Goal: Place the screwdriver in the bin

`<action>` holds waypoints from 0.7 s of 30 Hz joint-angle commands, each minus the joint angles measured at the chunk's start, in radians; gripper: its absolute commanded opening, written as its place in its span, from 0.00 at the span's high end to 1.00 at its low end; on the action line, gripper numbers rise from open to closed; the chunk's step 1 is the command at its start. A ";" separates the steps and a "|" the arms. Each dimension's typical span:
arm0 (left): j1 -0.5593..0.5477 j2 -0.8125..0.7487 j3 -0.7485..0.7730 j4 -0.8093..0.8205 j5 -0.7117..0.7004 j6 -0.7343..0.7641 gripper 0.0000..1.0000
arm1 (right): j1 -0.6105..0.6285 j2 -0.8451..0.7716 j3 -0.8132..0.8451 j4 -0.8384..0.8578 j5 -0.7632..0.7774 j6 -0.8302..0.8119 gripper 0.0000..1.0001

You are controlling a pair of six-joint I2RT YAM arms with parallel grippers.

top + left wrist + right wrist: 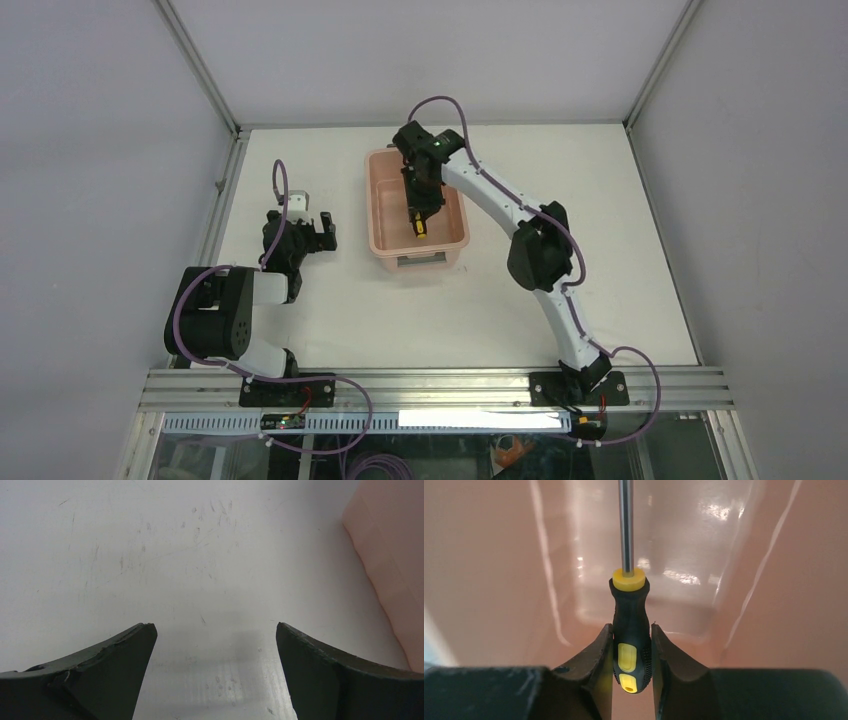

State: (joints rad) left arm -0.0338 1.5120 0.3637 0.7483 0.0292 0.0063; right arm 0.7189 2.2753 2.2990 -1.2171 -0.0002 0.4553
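Observation:
The salmon-pink bin (372, 200) stands at the table's middle back. My right gripper (420, 212) reaches down inside it and is shut on the screwdriver (421, 227). In the right wrist view the fingers (596, 650) clamp the yellow-and-black handle (629, 605) from both sides. The gripper (631, 625) holds it with the metal shaft (625, 525) pointing away over the bin's floor (499, 580). My left gripper (318, 232) is open and empty above the bare table, left of the bin. In the left wrist view its jaws (216, 627) stand wide apart.
The bin's outer wall (390, 555) shows at the right edge of the left wrist view. Metal frame rails (215, 215) run along the table's left, back and right edges. Grey walls enclose the workspace.

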 commanded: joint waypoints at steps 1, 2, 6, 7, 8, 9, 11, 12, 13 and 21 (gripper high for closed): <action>-0.010 -0.004 0.017 0.064 0.009 -0.015 0.01 | 0.016 0.033 -0.075 0.109 0.074 0.039 1.00; -0.011 -0.004 0.017 0.064 0.009 -0.015 0.01 | 0.024 0.043 -0.100 0.120 0.086 0.041 1.00; -0.010 -0.004 0.017 0.064 0.010 -0.015 0.01 | 0.039 0.069 -0.152 0.151 0.131 0.056 0.97; -0.010 -0.004 0.017 0.064 0.009 -0.015 0.01 | 0.040 0.071 -0.160 0.156 0.134 0.060 0.94; -0.010 -0.004 0.017 0.064 0.010 -0.015 0.01 | 0.042 0.070 -0.166 0.158 0.139 0.061 0.91; -0.010 -0.005 0.017 0.064 0.010 -0.015 0.01 | 0.043 0.068 -0.172 0.159 0.147 0.062 0.87; -0.010 -0.005 0.017 0.063 0.010 -0.015 0.01 | 0.047 0.060 -0.184 0.160 0.166 0.065 0.77; -0.010 -0.005 0.017 0.064 0.009 -0.015 0.01 | 0.049 0.052 -0.191 0.160 0.175 0.066 0.69; -0.010 -0.005 0.017 0.063 0.010 -0.015 0.01 | 0.051 0.042 -0.196 0.162 0.182 0.068 0.61; -0.010 -0.004 0.017 0.063 0.009 -0.015 0.01 | 0.059 -0.060 -0.159 0.135 0.164 0.050 0.43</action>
State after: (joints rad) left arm -0.0338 1.5120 0.3637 0.7486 0.0292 0.0063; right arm 0.7666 2.3547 2.0972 -1.0889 0.1425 0.5068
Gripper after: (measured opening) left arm 0.991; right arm 0.566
